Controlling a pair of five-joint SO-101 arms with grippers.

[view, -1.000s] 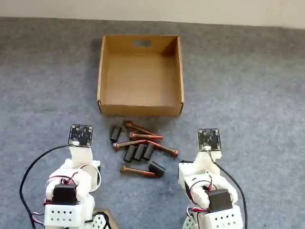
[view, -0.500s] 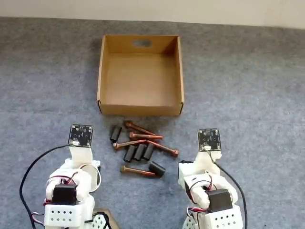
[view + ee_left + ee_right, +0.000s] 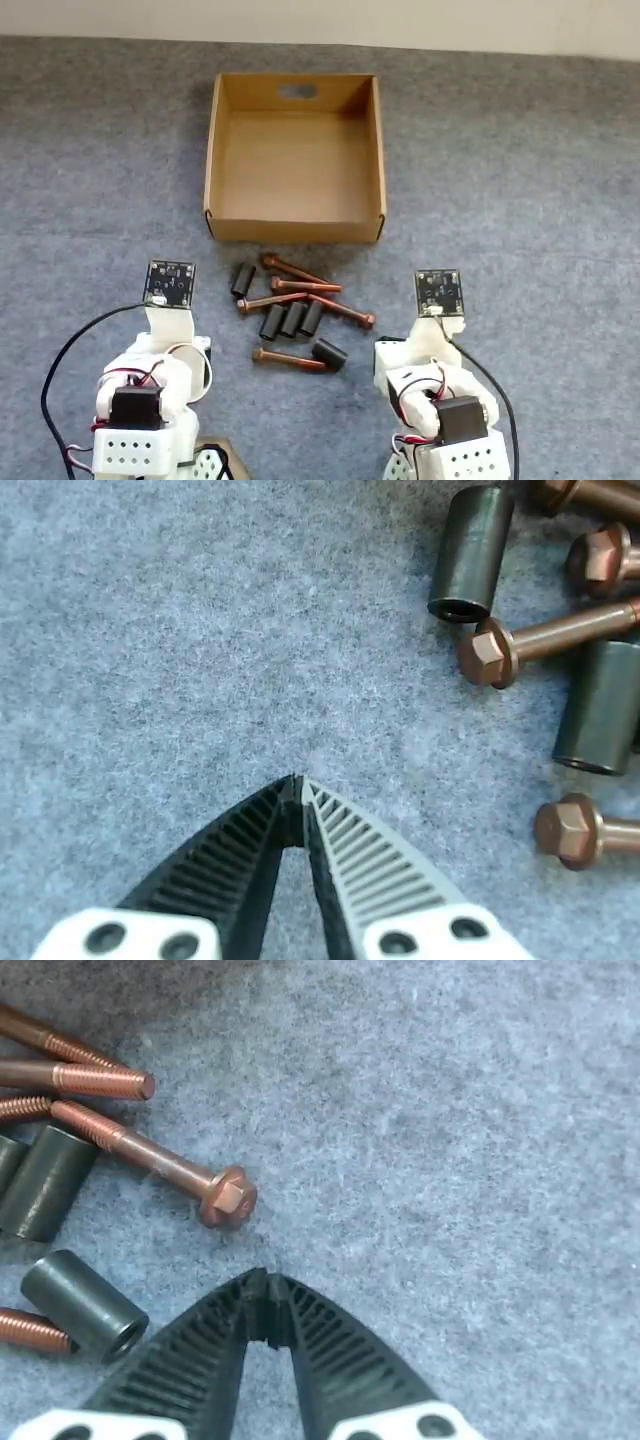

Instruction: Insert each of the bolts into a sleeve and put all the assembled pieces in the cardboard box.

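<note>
No bolt sits in a sleeve yet, so the task is at its first step: the bolts [image 3: 290, 358] and sleeves [image 3: 293, 318] lie jumbled on the carpet [image 3: 520, 180] between the arms, just near of the cardboard box [image 3: 295, 228]. The left gripper [image 3: 297, 790] and right gripper [image 3: 265, 1285] each have their fingers together on nothing, one on either side of the pile. The next move, I judge, calls for one claw to part and take a sleeve while the other fetches a bolt.

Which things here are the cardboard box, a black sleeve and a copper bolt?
cardboard box [image 3: 213, 150]: high view, left wall.
sleeve [image 3: 78, 1303]: right wrist view, its side.
bolt [image 3: 560, 633]: left wrist view, its shank.
</note>
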